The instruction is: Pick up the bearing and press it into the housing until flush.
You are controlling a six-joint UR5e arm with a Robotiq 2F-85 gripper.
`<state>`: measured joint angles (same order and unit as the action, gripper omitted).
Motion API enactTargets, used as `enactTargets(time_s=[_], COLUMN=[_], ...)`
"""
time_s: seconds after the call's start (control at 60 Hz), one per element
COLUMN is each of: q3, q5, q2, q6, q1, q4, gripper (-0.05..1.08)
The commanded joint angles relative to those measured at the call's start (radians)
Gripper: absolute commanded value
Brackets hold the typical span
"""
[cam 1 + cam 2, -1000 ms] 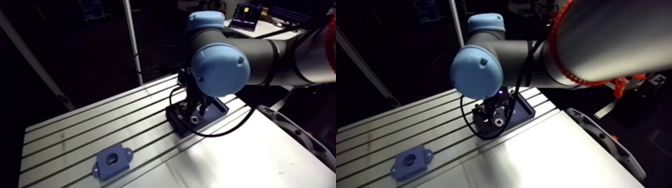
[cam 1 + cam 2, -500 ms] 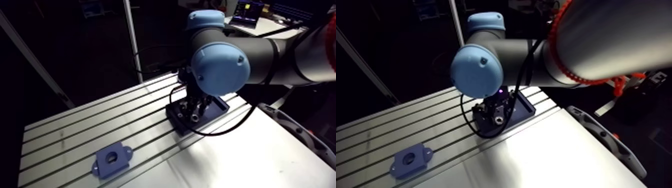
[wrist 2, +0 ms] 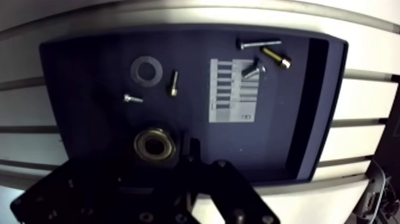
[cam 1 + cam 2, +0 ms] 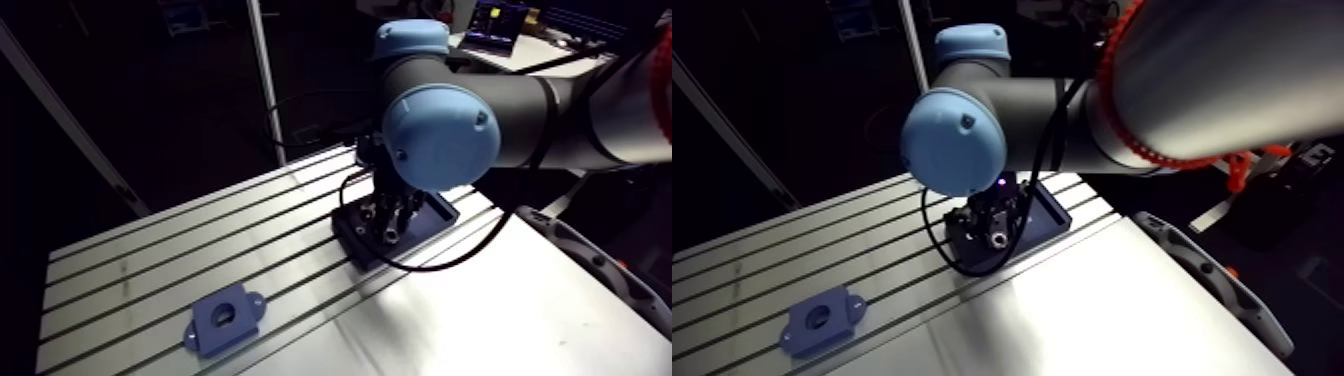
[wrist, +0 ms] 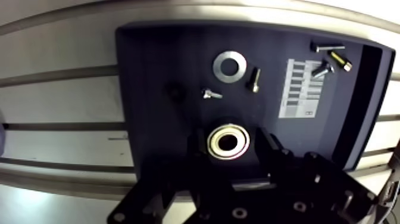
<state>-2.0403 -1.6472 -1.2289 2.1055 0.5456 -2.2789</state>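
- Bearing (image 5: 212, 142) flat on the floor of a dark tray (image 5: 149, 77), bore straight up toward the wrist camera; a round ring, so no long axis across the floor.
- Black claw (image 5: 229, 146) partly open around the bearing, one dark fingertip (image 5: 199, 149) just clear of each side of the outer ring; low over the tray in the arm view.
- Just ahead of the bearing, a small screw (image 5: 211, 94) on its side; beyond it a flat washer (image 5: 230, 65) and a brass-coloured pin (image 5: 255, 79), all apart from one another.
- Further along the floor, a printed label (image 5: 303, 87), then three loose bolts (image 5: 326, 46) near the far corner.
- Raised tray rim on every visible side; bare floor between the bearing and the side wall opposite the label.
- Aluminium bench (image 4: 150, 250) with long parallel slots, the tray set across several of them; smooth bright plate (image 4: 470, 320) alongside.
- Well apart from the tray, blue housing (image 4: 224, 318), bore up, its two ears roughly in line with the slots, open slotted bench between.
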Motion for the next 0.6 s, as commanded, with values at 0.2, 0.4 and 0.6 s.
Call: enactTargets(time_s=[0.2,0.4,0.6], q3=[-0.001,-0.001,-0.001], q5=[-0.003,-0.003,-0.003], q2=[0.0,-0.004,-0.008], q6=[0.0,0.0,0.0], q1=[0.0,-0.001,-0.001], q4=[0.0,0.0,0.0], gripper=[0.52,0.56,0.58])
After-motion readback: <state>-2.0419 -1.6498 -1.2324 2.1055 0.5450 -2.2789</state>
